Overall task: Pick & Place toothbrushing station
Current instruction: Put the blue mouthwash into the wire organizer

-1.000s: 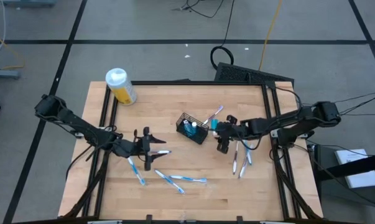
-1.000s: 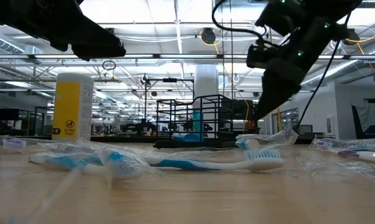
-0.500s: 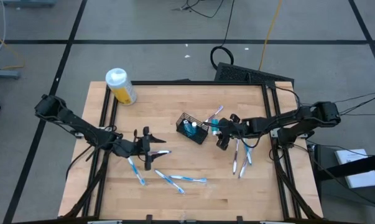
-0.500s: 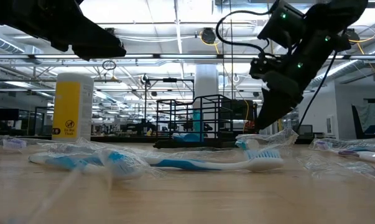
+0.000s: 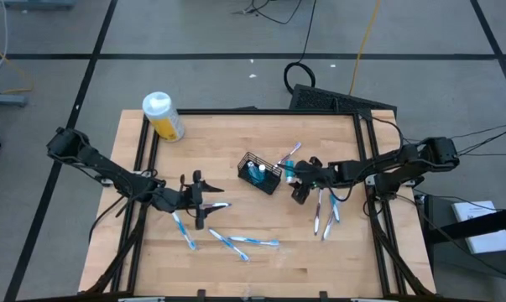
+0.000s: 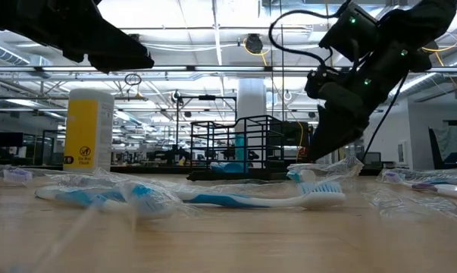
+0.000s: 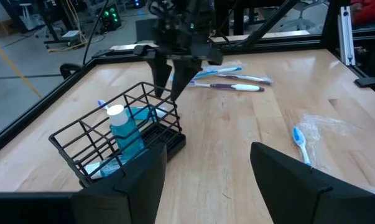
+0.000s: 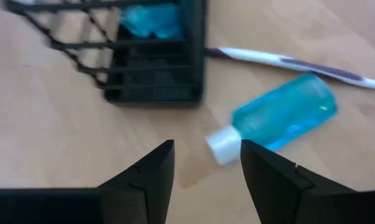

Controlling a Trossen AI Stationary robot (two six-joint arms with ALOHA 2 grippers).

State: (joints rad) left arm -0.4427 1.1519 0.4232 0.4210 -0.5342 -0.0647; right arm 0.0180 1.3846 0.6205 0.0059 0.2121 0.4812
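Near the middle of the bench [image 5: 236, 134] we find the basket [image 5: 260, 174], with a tube [image 7: 126, 132] standing upright inside it. Just off the basket's right side a second tube [image 8: 282, 114] lies on the bench top, a toothbrush [image 5: 289, 154] lying close behind it. The right gripper [image 5: 299, 184] hangs over that tube, fingers apart around nothing. Further toward the right edge lie more toothbrushes [image 5: 324, 216]. A bottle [image 5: 163, 116] sits at the back left corner. The left gripper [image 5: 199, 201] hovers left of centre, gaping wide, above a toothbrush [image 5: 184, 231]; three others [image 5: 244, 242] lie toward the front edge.
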